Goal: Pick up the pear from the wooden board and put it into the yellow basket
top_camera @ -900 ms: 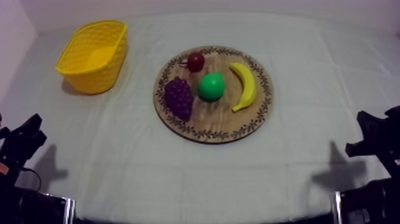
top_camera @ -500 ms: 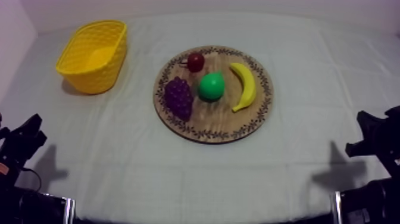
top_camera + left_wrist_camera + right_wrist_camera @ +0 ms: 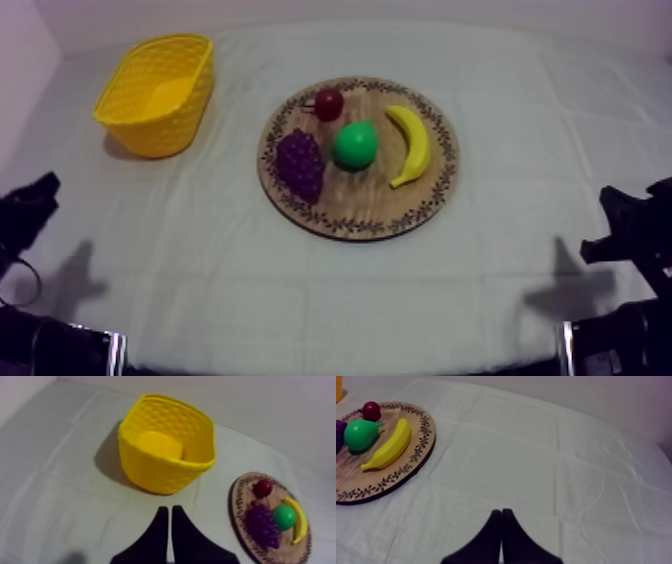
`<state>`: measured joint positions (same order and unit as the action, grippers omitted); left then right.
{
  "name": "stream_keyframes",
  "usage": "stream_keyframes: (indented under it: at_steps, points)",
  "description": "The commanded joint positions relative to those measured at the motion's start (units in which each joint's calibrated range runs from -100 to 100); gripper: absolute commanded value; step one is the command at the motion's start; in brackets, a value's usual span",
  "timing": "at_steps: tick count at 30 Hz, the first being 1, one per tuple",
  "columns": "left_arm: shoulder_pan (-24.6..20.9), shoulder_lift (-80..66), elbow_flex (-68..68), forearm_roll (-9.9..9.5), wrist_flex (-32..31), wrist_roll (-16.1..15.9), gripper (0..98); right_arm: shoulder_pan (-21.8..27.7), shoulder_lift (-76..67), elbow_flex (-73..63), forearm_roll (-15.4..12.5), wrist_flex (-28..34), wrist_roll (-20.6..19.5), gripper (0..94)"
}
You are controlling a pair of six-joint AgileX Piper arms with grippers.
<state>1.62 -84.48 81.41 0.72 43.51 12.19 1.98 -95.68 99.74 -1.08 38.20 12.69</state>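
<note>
The green pear (image 3: 354, 145) lies in the middle of the round wooden board (image 3: 360, 207), between the purple grapes (image 3: 300, 165) and the banana (image 3: 410, 145). A small red fruit (image 3: 328, 103) sits behind them. The yellow basket (image 3: 150, 125) stands at the far left. My left gripper (image 3: 40, 190) is raised at the left edge, far from the board. From the left wrist its fingers (image 3: 168, 511) are shut on nothing and point at the basket (image 3: 160, 473), with the pear (image 3: 284, 517) off to one side. My right gripper (image 3: 501, 512) is shut too, with the pear (image 3: 361, 433) on the board (image 3: 366, 483) well away from it.
Bare cloth surrounds the board and the basket. My right gripper (image 3: 615, 205) sits low at the right edge of the table. A pale wall runs behind the table's far side.
My left gripper has risen slightly. The right arm and the fruit have not moved.
</note>
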Motion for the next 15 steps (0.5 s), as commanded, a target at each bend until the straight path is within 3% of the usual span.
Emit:
stream_keyframes:
  at_steps: [1,7,15]
  points:
    - [0.35,12.35,-23.00,0.26,4.84,-3.74,0.1,0.01,0.01,0.04,-0.02,0.03,-0.01,0.3]
    - [4.89,28.12,-47.26,0.05,11.13,-5.64,0.1,0.01,0.01,0.04,-0.02,0.03,-0.02,0.3]
    - [12.13,46.07,-68.79,2.15,15.37,-8.81,0.1,0.01,0.01,0.04,-0.02,0.03,-0.01,0.3]
